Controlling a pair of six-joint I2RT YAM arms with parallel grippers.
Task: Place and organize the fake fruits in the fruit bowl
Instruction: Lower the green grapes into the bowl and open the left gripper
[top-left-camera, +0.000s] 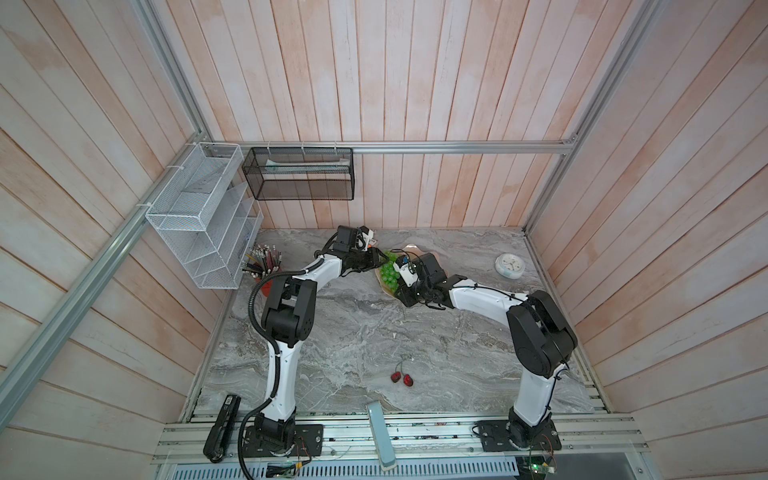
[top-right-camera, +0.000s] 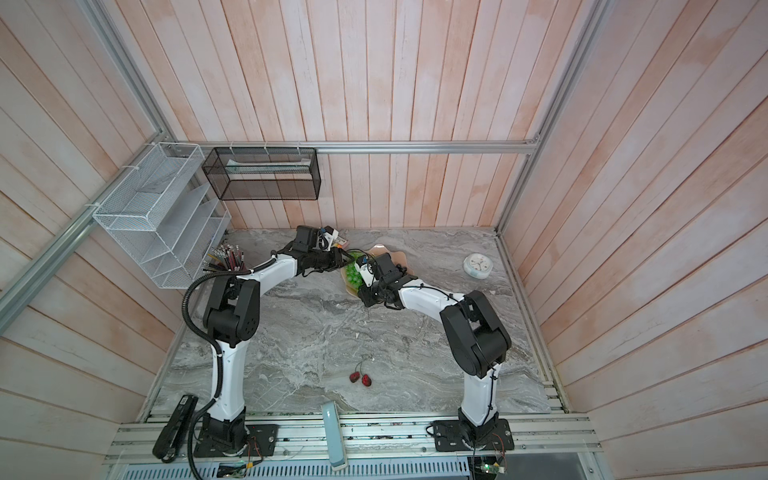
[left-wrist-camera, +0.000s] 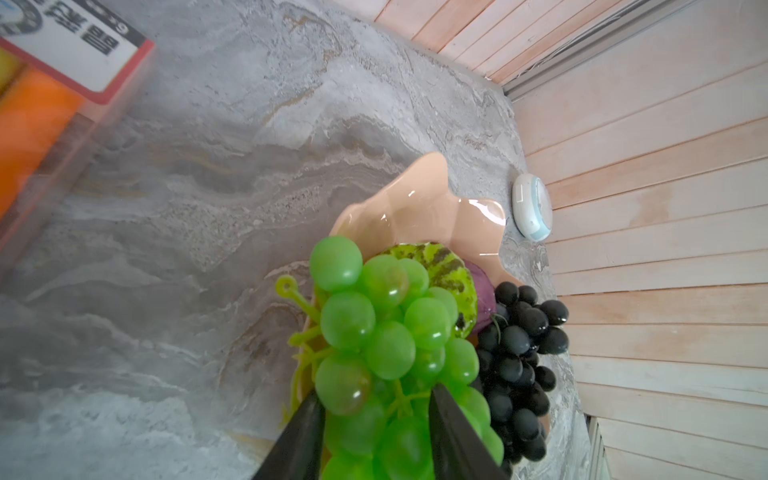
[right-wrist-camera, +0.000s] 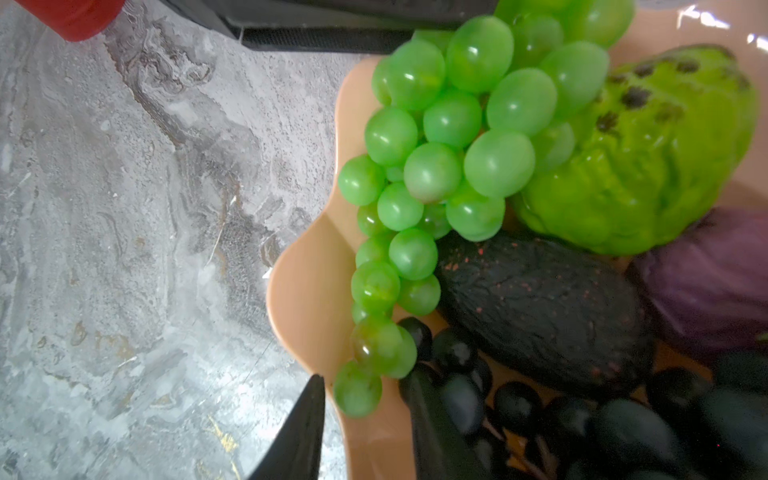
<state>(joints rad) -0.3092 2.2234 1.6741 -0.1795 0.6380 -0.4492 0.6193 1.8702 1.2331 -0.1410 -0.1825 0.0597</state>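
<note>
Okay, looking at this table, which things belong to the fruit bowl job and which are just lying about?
For the job: fruit bowl, green grape bunch, dark grape bunch, bumpy lime-green fruit, purple fruit, avocado, cherry pair (out on the table).
Just lying about: white clock, cup of pencils, white mesh rack, black mesh basket.

White links (top-left-camera: 320, 272), black joints (top-left-camera: 286, 313), ribbed cable (top-left-camera: 252, 301), black left end effector (left-wrist-camera: 374, 395)
</note>
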